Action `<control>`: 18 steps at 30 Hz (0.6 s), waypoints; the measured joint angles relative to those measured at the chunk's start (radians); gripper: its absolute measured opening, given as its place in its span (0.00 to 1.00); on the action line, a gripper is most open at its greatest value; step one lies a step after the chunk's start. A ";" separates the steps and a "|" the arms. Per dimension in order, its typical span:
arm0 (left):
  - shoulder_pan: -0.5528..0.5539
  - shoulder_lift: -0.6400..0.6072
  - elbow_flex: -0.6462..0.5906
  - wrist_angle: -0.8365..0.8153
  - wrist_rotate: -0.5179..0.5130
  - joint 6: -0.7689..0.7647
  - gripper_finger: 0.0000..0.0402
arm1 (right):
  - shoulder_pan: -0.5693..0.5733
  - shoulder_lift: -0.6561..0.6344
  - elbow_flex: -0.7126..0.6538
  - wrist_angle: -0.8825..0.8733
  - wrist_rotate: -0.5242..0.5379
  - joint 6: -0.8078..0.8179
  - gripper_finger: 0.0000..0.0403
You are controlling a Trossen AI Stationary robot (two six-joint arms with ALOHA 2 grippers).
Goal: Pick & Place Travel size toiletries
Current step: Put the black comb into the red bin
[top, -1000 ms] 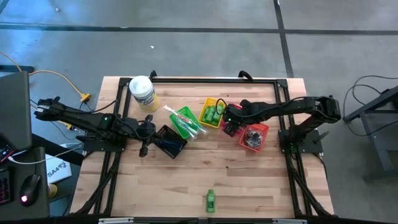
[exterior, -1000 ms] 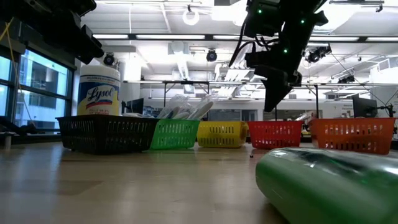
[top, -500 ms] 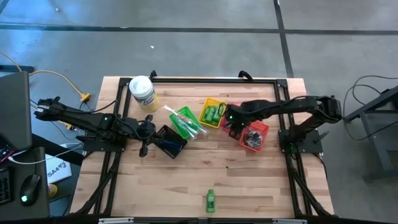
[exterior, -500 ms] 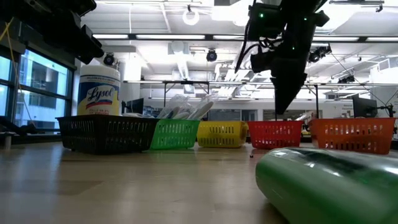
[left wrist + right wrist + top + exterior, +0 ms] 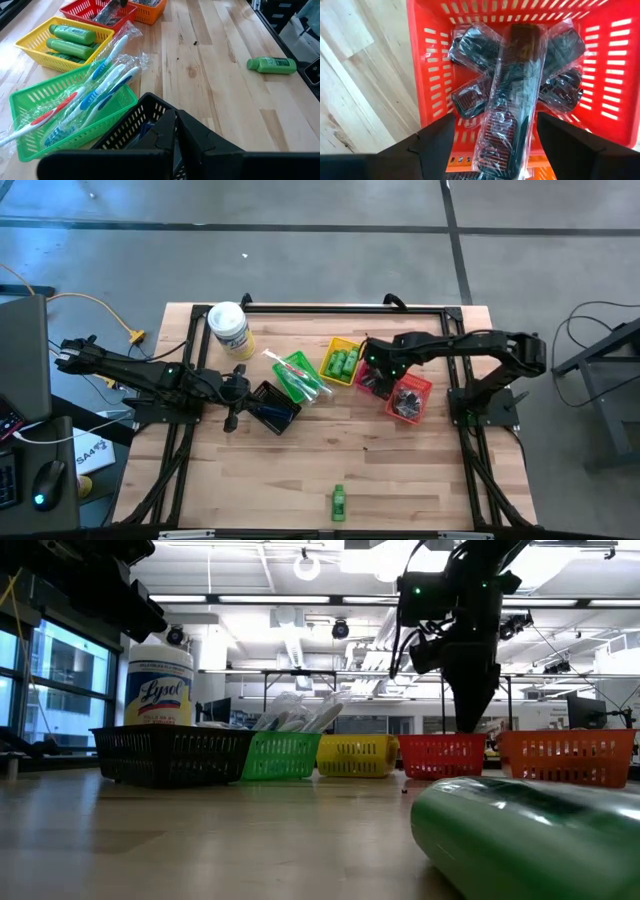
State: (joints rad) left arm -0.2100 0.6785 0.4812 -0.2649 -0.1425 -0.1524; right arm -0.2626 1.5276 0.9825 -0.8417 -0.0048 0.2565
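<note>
item: wrapped black comb (image 5: 512, 95), lying in the red basket (image 5: 425, 75), directly under my right claw (image 5: 496, 131), long axis running between the spread, empty fingers. loose green bottle (image 5: 339, 502) lies at the near tabletop (image 5: 420, 480) edge, well apart from both claws; left claw (image 5: 232, 393) shut, parked by the black basket (image 5: 272, 406).

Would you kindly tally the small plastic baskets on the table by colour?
Black plastic mesh basket: 1
Green plastic mesh basket: 1
Yellow plastic mesh basket: 1
Red plastic mesh basket: 1
Orange plastic mesh basket: 1
Total: 5
</note>
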 joint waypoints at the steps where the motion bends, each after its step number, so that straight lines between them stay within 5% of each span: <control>1: 0.000 0.000 0.000 0.000 0.000 0.000 0.04 | 0.000 0.000 0.000 0.000 0.001 -0.005 0.67; 14: 0.000 0.000 0.000 0.000 0.000 -0.002 0.04 | 0.024 0.110 0.000 -0.022 0.077 -0.023 0.54; 18: 0.000 0.000 0.000 0.000 0.000 -0.002 0.04 | 0.012 0.115 0.000 -0.025 0.103 0.034 0.43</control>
State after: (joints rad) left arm -0.2100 0.6785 0.4812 -0.2646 -0.1425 -0.1539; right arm -0.2502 1.6428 0.9829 -0.8671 0.0980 0.2906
